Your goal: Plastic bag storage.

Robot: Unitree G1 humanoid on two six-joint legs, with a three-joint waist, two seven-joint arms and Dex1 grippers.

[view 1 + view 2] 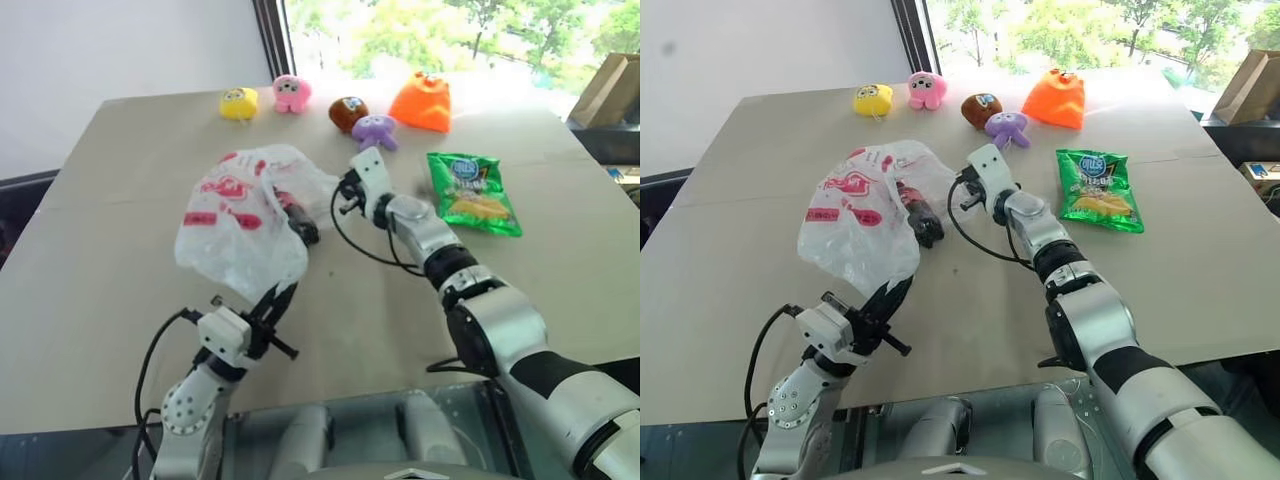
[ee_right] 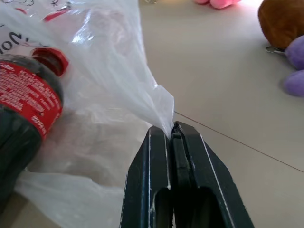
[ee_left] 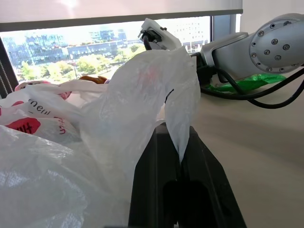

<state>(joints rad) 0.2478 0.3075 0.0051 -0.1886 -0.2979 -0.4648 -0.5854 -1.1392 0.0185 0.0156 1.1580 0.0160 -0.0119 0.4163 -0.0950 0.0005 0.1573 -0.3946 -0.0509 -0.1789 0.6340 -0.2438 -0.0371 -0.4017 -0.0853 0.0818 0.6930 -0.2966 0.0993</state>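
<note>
Left gripper [image 3: 180, 164] jaws pinch the plastic bag [image 1: 235, 215] at 6 o'clock; right gripper [image 2: 172, 133] jaws pinch its 3 o'clock edge.

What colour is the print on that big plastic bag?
Red marks on translucent white film of the plastic bag; clearest in the left eye view.

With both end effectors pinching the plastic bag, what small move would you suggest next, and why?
Probably draw the right end effector slightly away from the left end effector. Both are shut on the plastic bag, and spreading its mouth looks necessary; a cola bottle lies inside.
</note>
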